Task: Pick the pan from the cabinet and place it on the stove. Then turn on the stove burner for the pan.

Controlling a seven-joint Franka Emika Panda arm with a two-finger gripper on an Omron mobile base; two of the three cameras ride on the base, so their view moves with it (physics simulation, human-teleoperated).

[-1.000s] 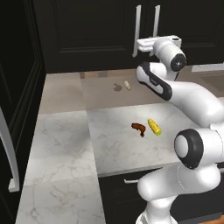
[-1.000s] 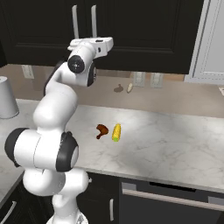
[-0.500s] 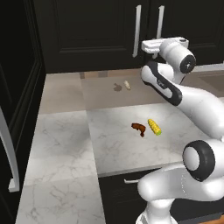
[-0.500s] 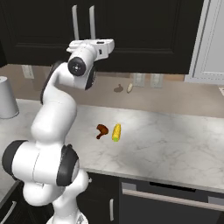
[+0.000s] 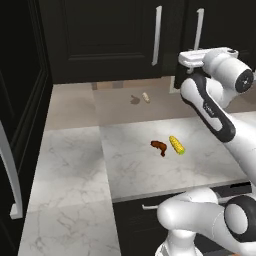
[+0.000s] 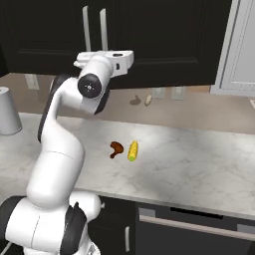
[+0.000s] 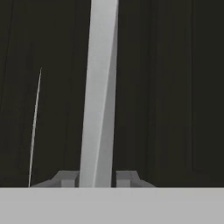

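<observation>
The cabinet is the tall black wall unit above the counter, with two long vertical silver bar handles. My gripper is shut on the right door's handle, which stands between the two dark fingertips in the hand view. In the left base view the white hand meets the lower end of that handle, and the right door stands pulled slightly out from the left one. From the right base view the hand sits just under the handles. The pan is hidden. The stove is out of view.
A yellow corn cob and a brown food piece lie mid-counter. Their two small reflections show on the back wall. A pale grey container stands at the far left of the counter. A black appliance front with a silver bar sits below.
The gripper, shut on the right door's handle, has pulled it outward. In the left base view that handle has shifted right, away from the left handle, and the arm has drawn back.
</observation>
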